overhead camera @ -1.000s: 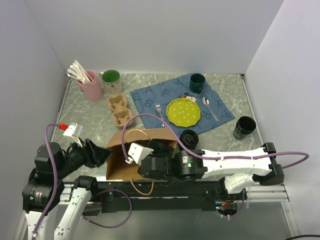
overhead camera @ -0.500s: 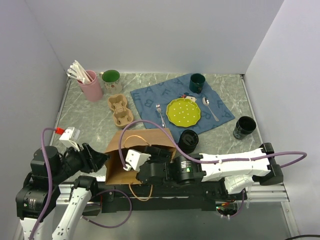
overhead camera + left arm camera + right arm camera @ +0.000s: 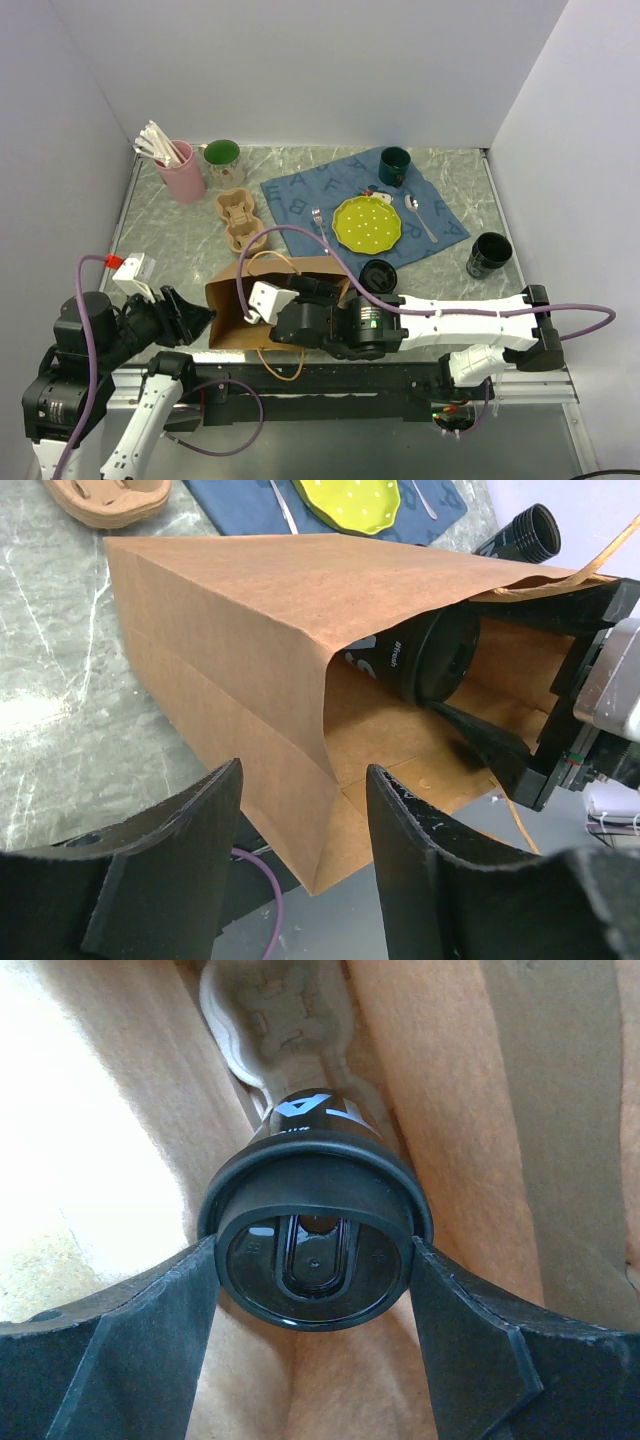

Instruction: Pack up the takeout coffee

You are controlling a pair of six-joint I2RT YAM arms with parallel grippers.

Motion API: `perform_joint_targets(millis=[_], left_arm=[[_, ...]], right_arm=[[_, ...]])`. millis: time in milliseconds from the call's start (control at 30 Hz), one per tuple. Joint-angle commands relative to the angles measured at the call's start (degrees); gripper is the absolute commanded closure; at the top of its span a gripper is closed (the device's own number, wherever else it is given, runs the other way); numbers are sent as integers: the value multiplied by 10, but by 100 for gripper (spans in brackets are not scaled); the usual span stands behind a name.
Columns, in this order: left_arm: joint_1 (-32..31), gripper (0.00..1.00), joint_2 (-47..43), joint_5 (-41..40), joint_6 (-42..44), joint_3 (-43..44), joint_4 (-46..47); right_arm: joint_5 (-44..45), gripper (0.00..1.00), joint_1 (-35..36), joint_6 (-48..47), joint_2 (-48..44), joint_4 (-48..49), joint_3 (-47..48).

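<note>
Packing half done: the first coffee cup (image 3: 312, 1245) is inside the paper bag (image 3: 232, 310), clamped at its lid by the right gripper (image 3: 312, 1270) and not yet released; the second coffee cup (image 3: 378, 275) stands outside, just beside the bag; the left gripper (image 3: 303, 780), fingers spread and empty, hangs beside the bag's open end.

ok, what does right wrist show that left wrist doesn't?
Right wrist only: the cup's lid face-on, clamped by the right end effector, with the bag's inside walls around it.
Left wrist only: the bag's outside, the open left end effector, and the carrier, plate and ribbed cup on the table beyond.
Both: bag, cup, and right end effector reaching into the bag.
</note>
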Motion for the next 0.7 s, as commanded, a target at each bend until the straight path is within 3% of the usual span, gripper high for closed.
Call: perform_joint_targets(millis=[0, 233, 300, 333, 433, 600, 667], left_arm=[[-1, 42, -13, -7, -11, -18, 33], [-1, 48, -9, -17, -30, -56, 92], [-1, 55, -10, -13, -23, -61, 99], [-2, 67, -9, -14, -23, -62, 103], [-1, 86, -5, -6, -17, -59, 108], [-1, 99, -18, 35, -39, -77, 137], [-1, 99, -28, 51, -47, -87, 143]], right_arm=[[3, 52, -2, -21, -14, 33, 5], [-18, 52, -2, -44, -26, 46, -8], [-50, 52, -2, -60, -35, 53, -13], [-60, 53, -2, -79, -38, 57, -16], [-87, 53, -2, -122, -52, 73, -28], [-67, 54, -2, -211, -39, 104, -43], [-53, 55, -5, -243, -25, 103, -30]])
